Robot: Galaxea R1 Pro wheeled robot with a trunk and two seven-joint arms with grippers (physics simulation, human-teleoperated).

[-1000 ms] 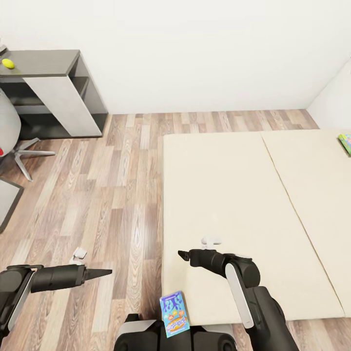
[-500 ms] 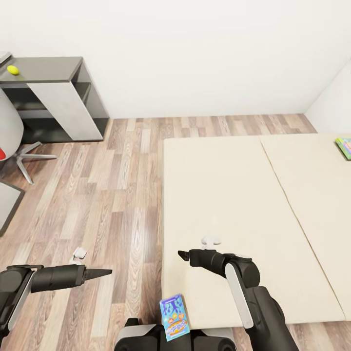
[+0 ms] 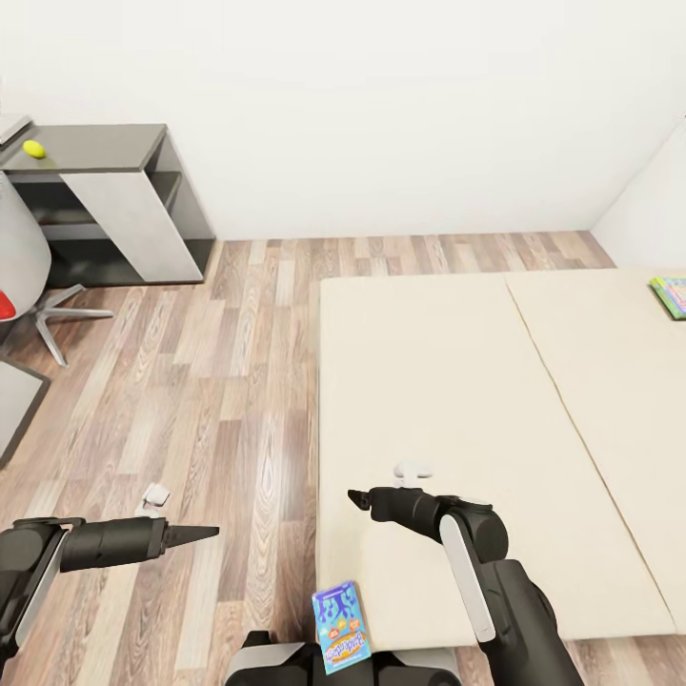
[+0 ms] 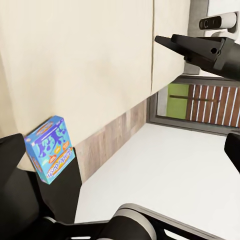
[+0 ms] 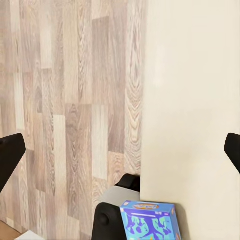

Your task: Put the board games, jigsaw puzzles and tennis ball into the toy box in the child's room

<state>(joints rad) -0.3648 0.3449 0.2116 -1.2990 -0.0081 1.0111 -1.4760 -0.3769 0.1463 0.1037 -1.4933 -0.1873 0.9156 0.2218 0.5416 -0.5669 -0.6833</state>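
A blue cartoon board game (image 3: 340,615) lies on the near left corner of the bed (image 3: 457,381); it also appears in the left wrist view (image 4: 50,155) and the right wrist view (image 5: 150,225). A second, green-edged board game (image 3: 670,293) lies on the mattress at the far right. The tennis ball (image 3: 34,149) sits on the dark grey section of the table (image 3: 105,148) at the far left. My left gripper (image 3: 205,532) hangs over the floor and my right gripper (image 3: 357,497) over the mattress's corner, both open and holding nothing.
A grey swivel chair (image 3: 19,257) with a star base stands in front of the table. A dark grey panel (image 3: 14,400) juts in at the left edge. Wood-plank floor (image 3: 219,362) runs between table and bed, and a white wall closes the far side.
The whole picture has slid down and slightly right, so the camera moved. Both arms keep their pose and the blue game stays on the bed's near corner.
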